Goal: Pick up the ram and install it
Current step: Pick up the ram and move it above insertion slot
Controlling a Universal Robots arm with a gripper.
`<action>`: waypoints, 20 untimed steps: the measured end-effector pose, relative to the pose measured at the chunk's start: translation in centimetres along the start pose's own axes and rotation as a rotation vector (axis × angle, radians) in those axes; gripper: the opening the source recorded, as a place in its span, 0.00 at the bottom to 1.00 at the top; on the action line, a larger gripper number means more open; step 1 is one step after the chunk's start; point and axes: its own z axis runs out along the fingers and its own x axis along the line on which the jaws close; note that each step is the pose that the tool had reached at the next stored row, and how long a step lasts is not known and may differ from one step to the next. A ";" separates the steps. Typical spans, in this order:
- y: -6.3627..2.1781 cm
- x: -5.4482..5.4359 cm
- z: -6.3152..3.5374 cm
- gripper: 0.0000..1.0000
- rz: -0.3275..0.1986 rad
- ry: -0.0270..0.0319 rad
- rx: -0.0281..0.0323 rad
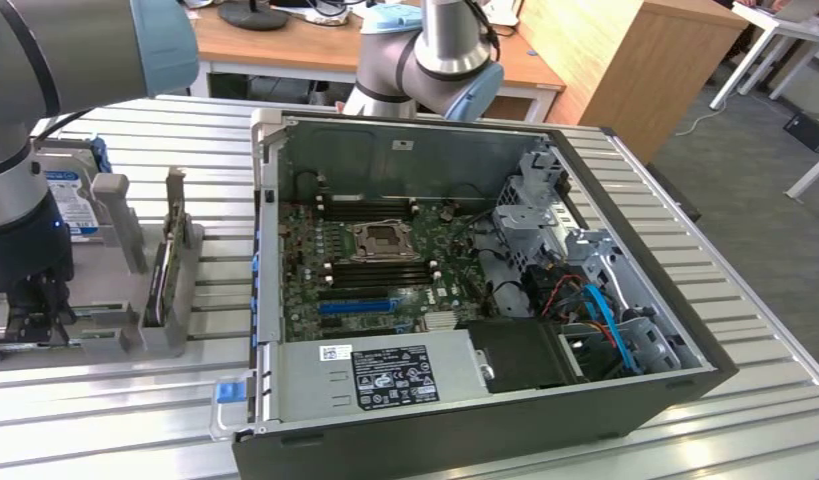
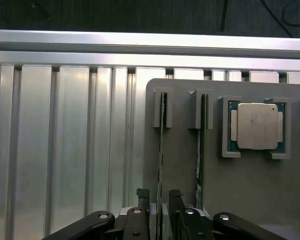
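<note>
Nearest, at the wrist: gripper (image 2: 159, 197) open only narrowly and astride the ram (image 2: 161, 145), touching neither face, with a thin gap left on each side of the green board. Standing on its long edge in a grey holder (image 2: 250, 195), near end between the fingers, far end tucked into a raised notch. Just beside it, parallel but apart, a second stick (image 2: 201, 140) in a notch of its own. Past that, a processor (image 2: 255, 126) lying flat in a square pocket. Beyond the holder, bare slatted aluminium table (image 2: 65, 150) running out to its far rail.

By the look of it, a pick-up lined up but not yet a grip. Worth doing carefully:
- Centre on the board for an even squeeze from both sides.
- Close on the flat faces rather than across a corner.
- Hold low enough for a firm purchase on so thin a card.
- Draw straight up out of the notch, without twist or tilt, to avoid binding the far end or clipping the neighbouring stick.
- Go gently on force, given a brittle board and small chips.

Farther off, in the exterior view: the same gripper (image 1: 29, 315) down over the holder at the exterior view's left, under the grey arm (image 1: 62, 60). Well apart, toward the exterior view's right, an open computer case (image 1: 423, 130) lying on its side, with the motherboard (image 1: 382, 290) face up. Black memory slots (image 1: 377, 265) waiting either side of the processor socket (image 1: 380, 240).
</note>
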 end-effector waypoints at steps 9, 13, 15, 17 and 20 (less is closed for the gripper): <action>-0.04 0.0 0.95 0.30 0.000 0.0003 -0.0003; 0.03 0.0 1.01 0.30 0.000 0.0000 0.0000; 0.15 -0.1 1.05 0.30 0.000 0.0001 -0.0001; 0.16 -0.1 1.05 0.30 0.000 0.0001 -0.0001; 0.20 -0.2 1.07 0.30 0.000 0.0002 -0.0003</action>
